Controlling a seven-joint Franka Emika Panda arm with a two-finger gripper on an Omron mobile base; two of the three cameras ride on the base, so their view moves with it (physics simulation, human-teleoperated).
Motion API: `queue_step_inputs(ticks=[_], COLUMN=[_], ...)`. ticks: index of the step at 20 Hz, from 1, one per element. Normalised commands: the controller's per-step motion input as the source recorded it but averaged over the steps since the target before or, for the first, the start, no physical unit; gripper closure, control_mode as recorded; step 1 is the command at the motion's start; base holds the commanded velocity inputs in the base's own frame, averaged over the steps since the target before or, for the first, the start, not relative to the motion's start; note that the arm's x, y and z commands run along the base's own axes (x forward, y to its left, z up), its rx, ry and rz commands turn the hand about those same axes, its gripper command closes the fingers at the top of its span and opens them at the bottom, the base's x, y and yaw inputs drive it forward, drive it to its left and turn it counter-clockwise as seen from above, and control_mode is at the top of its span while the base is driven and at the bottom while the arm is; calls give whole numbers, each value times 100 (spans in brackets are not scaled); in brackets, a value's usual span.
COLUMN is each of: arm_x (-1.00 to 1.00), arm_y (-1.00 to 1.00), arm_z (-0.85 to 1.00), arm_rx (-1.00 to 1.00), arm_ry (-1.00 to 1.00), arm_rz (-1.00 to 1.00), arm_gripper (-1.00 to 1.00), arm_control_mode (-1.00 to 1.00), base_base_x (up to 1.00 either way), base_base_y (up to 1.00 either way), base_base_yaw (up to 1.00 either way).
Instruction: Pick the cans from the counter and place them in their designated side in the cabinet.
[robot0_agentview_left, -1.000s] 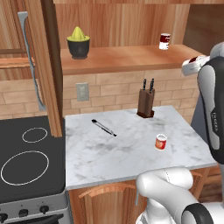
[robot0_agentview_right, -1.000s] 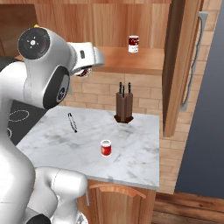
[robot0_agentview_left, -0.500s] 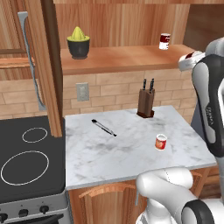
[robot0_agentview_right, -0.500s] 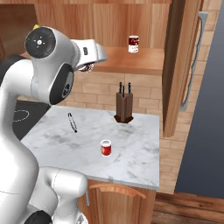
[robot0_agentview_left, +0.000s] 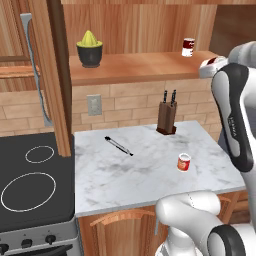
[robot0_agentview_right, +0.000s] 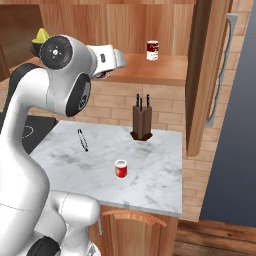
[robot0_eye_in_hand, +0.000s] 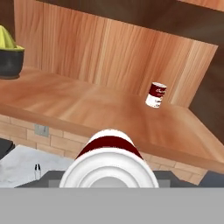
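Hand (robot0_eye_in_hand: 109, 183) nearer cabinet (robot0_eye_in_hand: 109, 109), three cans (robot0_eye_in_hand: 155, 95)

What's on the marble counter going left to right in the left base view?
Black pen-like utensil → knife block → orange-red can.

You won't get legible text here. The dark red can (robot0_eye_in_hand: 155, 95) on the cabinet shelf (robot0_eye_in_hand: 109, 113), at 1 o'clock in your hand view, carries script too blurred to read.
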Motion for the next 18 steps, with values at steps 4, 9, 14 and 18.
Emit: queue_step_inputs(ticks=[4,9,14,18], arm_x=[31,32,32,33], arm_y=[-5,-6,-3,-2], arm_z=[0,0,0,0], arm_rx=[0,0,0,0], arm_ry=[0,2,1,1], arm_rz=[0,0,0,0], arm_gripper=[100,100,100,100], arm_control_mode=[-100,-100,-100,-100], base_base_x=[0,0,0,0], base_base_y=[0,0,0,0], base_base_yaw=[0,0,0,0])
